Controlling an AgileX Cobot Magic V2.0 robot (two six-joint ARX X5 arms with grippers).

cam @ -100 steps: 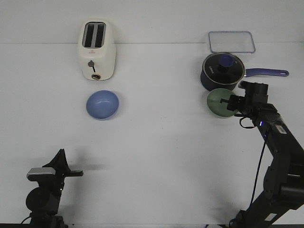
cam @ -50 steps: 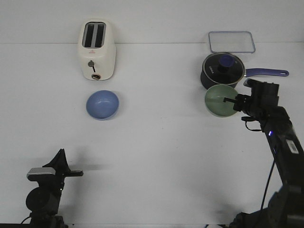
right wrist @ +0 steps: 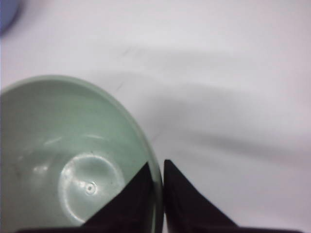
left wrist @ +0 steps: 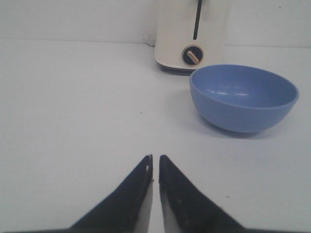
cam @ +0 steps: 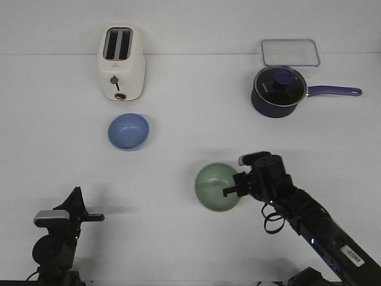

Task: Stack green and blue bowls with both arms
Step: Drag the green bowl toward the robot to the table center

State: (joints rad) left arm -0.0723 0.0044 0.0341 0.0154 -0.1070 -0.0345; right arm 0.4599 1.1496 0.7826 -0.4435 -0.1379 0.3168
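Pale mint green shows low and just right of centre in your front view: the green bowl (cam: 216, 186) is pinched at its right rim by the right gripper (cam: 233, 184), with the black right arm (cam: 303, 217) running off toward the lower right corner. In your right wrist view the two fingers (right wrist: 182, 204) straddle the bowl's rim (right wrist: 146, 145), one inside the bowl (right wrist: 63, 165) and one outside, clamped on the wall. You cannot tell from the front view whether the bowl rests on the white table (cam: 190, 137) or hangs just above it; its opening tips toward the camera.

The blue bowl (cam: 128, 131) sits upright on the table in the left half of the front view, just below the cream toaster (cam: 121, 62), well apart from the green one. Your left wrist view shows the blue bowl (left wrist: 243, 97) right of centre with the toaster (left wrist: 192, 36) behind it.

Your left gripper (cam: 88, 217) is in the lower left corner of the front view, holding nothing. In the left wrist view its fingers (left wrist: 131, 199) stand nearly together, a thin slit between the tips, well short of the blue bowl.

In the upper right of the front view you have a navy saucepan (cam: 278, 91) with a glass lid, handle pointing right, and a clear rectangular container (cam: 290, 52) above it.
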